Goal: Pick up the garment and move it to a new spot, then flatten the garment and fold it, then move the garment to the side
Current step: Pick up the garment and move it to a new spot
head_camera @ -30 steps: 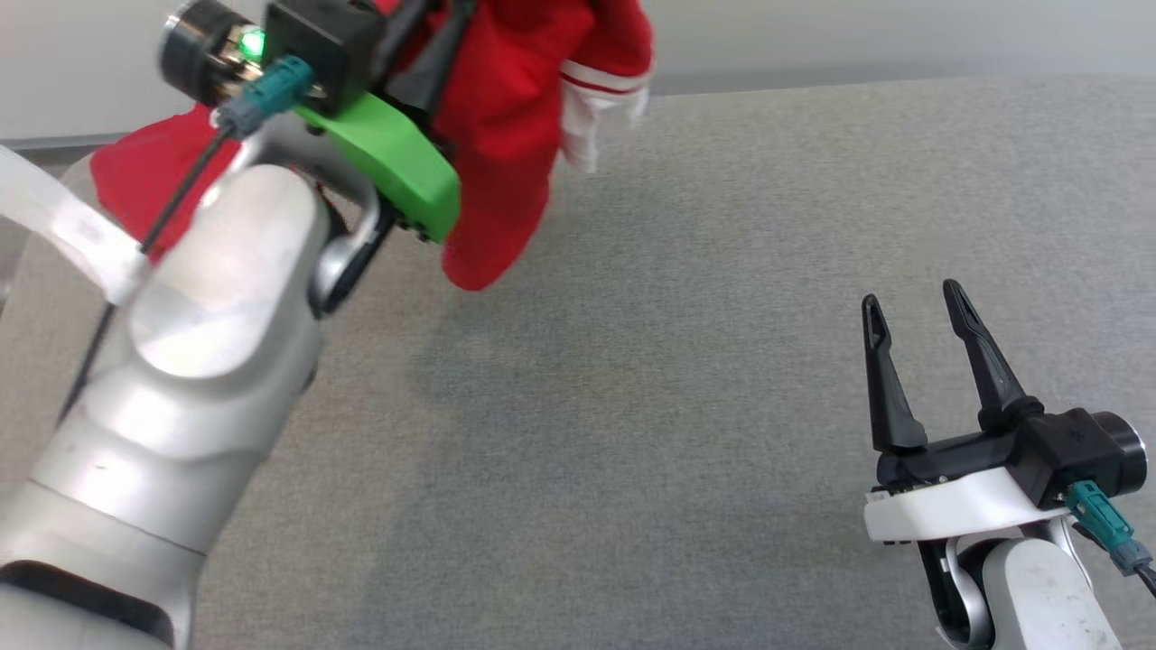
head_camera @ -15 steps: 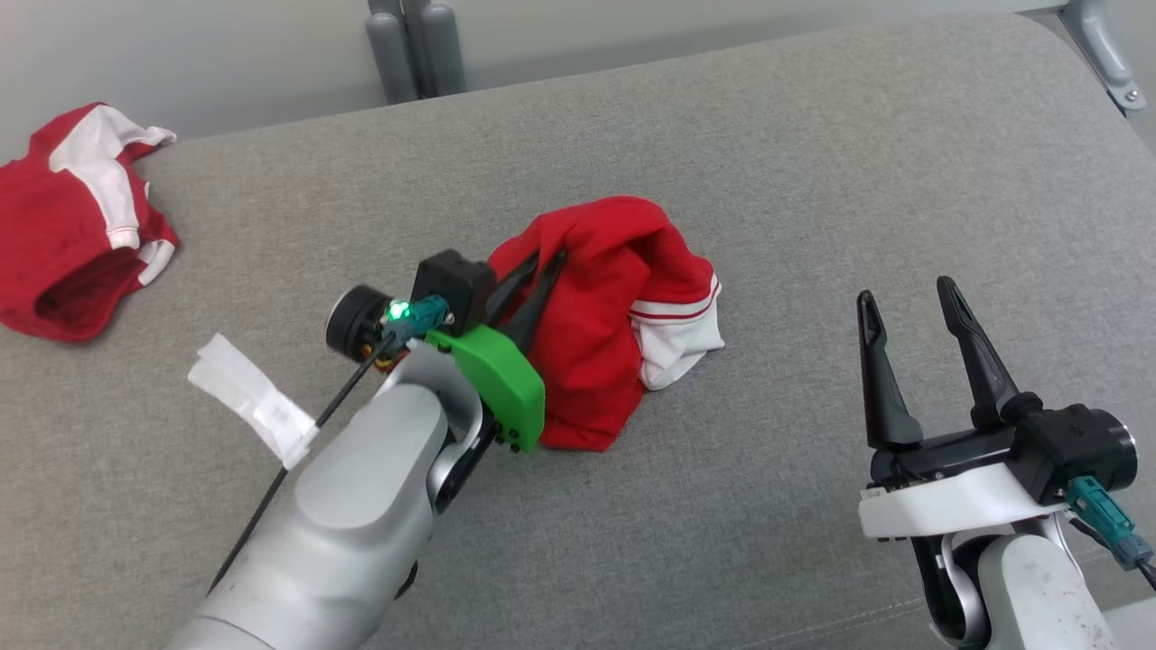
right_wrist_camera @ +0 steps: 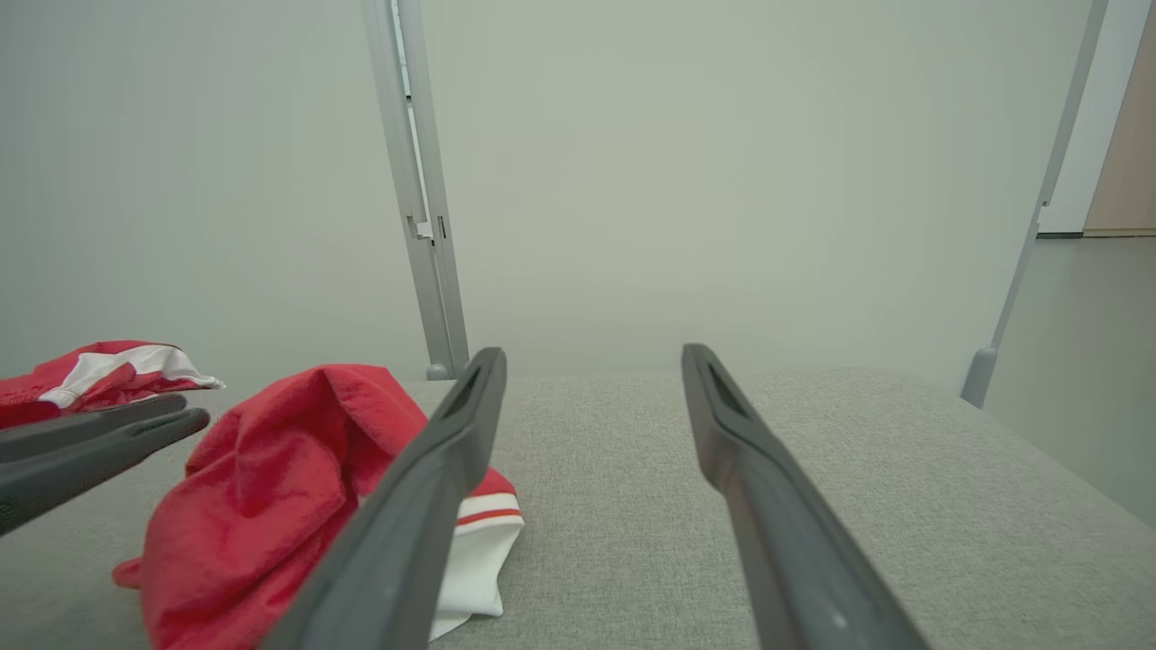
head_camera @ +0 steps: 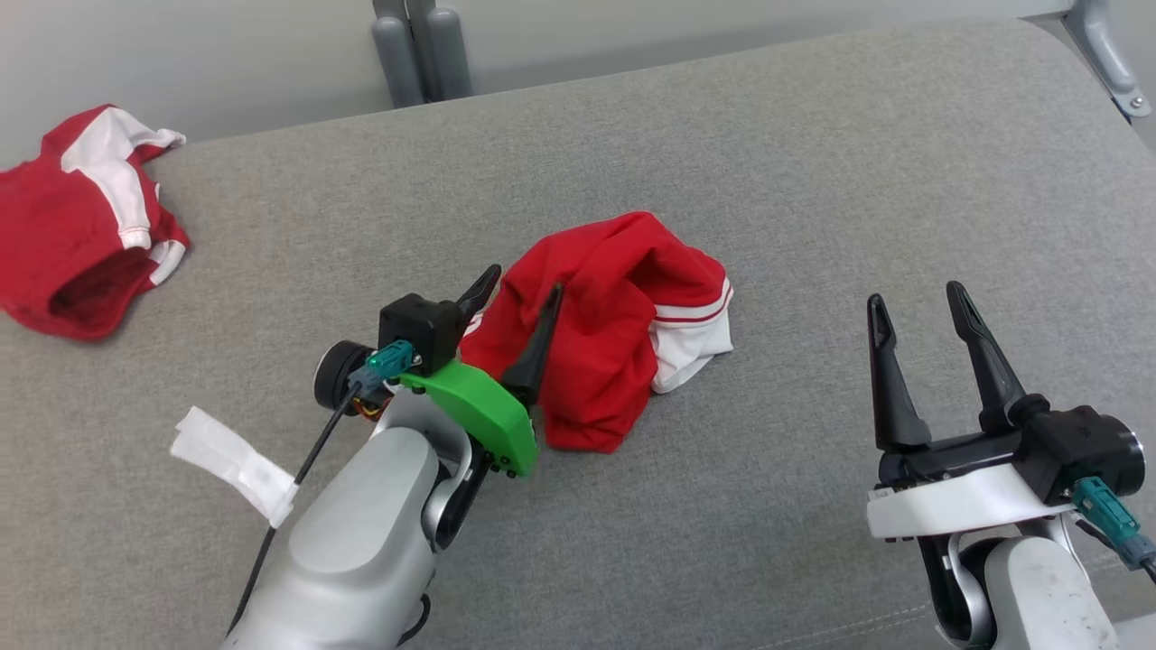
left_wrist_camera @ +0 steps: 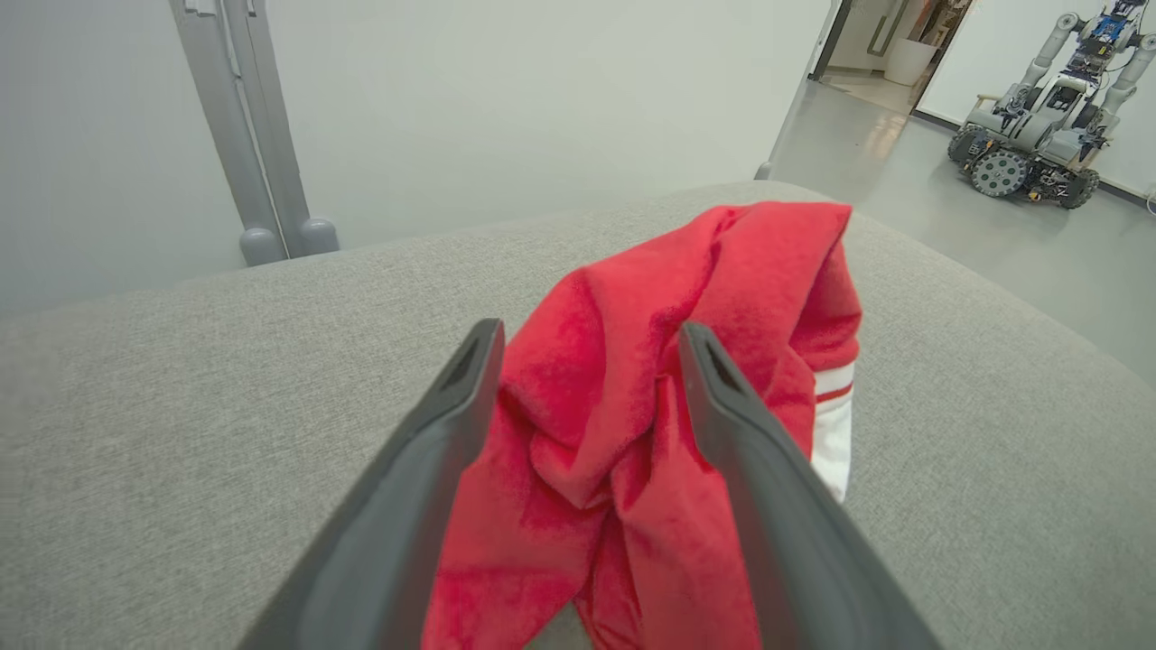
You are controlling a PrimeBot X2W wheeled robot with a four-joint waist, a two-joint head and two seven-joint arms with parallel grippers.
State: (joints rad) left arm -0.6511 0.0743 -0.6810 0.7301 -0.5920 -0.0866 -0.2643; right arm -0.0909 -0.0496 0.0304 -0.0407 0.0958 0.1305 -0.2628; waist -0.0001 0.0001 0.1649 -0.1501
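The garment (head_camera: 614, 343) is red with white, red-striped trim and lies crumpled in a heap in the middle of the grey padded surface (head_camera: 813, 181). My left gripper (head_camera: 524, 281) is open at the heap's left edge, one finger on each side of a fold. In the left wrist view the garment (left_wrist_camera: 768, 271) bunches loosely between the spread fingers of that gripper (left_wrist_camera: 591, 331). My right gripper (head_camera: 914, 295) stands open at the lower right, well apart from the cloth, with nothing between its fingers. The right wrist view shows the garment (right_wrist_camera: 271, 478) to the left of that gripper (right_wrist_camera: 593, 354).
A second red-and-white garment (head_camera: 81, 235) lies at the surface's far left edge. Grey posts (head_camera: 420, 50) stand behind the back edge and a metal bracket (head_camera: 1106, 54) at the top right. A white tag (head_camera: 235, 460) hangs on my left arm's cable. Another robot (left_wrist_camera: 1030, 144) stands in the distance.
The left gripper came down with the garment, then opened and let it go; the cloth now lies slumped on the surface. The head camera shifted. The right gripper has shifted a little.
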